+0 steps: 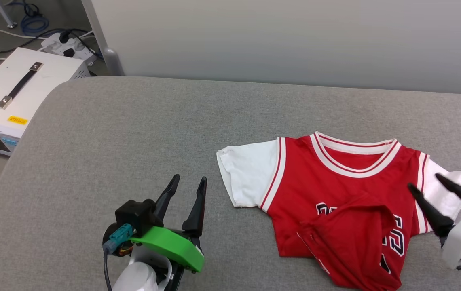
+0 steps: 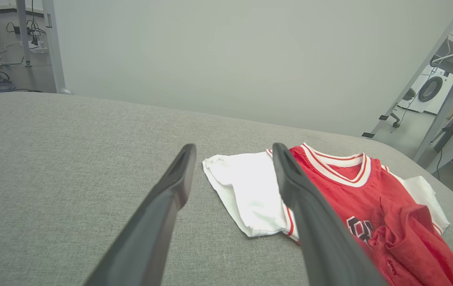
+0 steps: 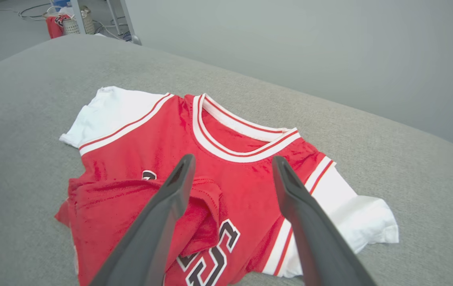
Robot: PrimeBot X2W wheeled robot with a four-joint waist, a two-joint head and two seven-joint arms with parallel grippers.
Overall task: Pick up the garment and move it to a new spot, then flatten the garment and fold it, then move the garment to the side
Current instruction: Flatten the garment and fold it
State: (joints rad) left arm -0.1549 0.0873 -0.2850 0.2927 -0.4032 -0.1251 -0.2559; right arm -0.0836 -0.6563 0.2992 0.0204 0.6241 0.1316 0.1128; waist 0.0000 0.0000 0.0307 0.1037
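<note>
The right gripper (image 1: 423,181) is spread wide and empty over the sleeve of the garment (image 1: 303,173). The left gripper (image 1: 189,178) is also wide and empty, with the garment to its right. An upturned hem (image 1: 347,214) hides part of the lettering (image 1: 396,238).

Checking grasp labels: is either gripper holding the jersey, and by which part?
Nothing is held. The left gripper and the right gripper both stand open and empty; the red jersey lies on the grey surface.
</note>
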